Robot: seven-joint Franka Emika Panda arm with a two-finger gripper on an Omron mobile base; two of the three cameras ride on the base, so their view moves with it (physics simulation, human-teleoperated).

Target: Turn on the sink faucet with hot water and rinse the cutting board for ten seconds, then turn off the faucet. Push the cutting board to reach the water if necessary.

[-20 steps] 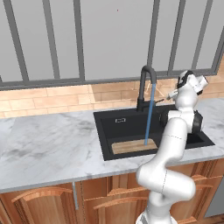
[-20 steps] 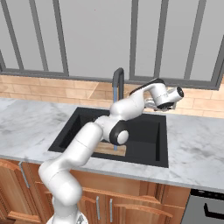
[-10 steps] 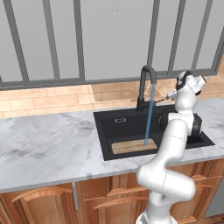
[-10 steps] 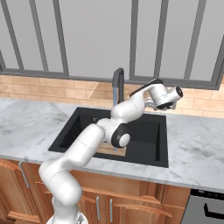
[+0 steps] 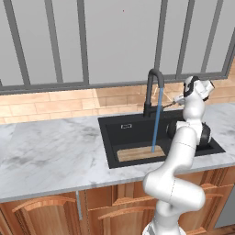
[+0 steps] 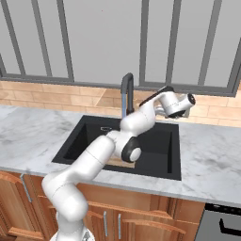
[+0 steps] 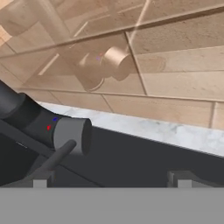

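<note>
Left base view: water (image 5: 156, 124) runs from the sink faucet (image 5: 153, 90) onto the cutting board (image 5: 140, 153), which lies flat near the front wall of the sink (image 5: 108, 140); the gripper (image 5: 180, 99) sits just beside the tap's lever.
Right base view: arm hides most of the board; gripper's opening cannot be told.
Hand view: fingertips (image 7: 41, 179) stand wide apart, the thin lever beside one of them.
Risk: a glancing push could slip off the thin lever, leaving the tap running.

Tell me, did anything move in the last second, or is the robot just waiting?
The arm moved slightly. The gripper hangs by the sink faucet lever as before, its jaws apart and gripping nothing. The water runs onto the cutting board in the sink, same as a second ago.
</note>
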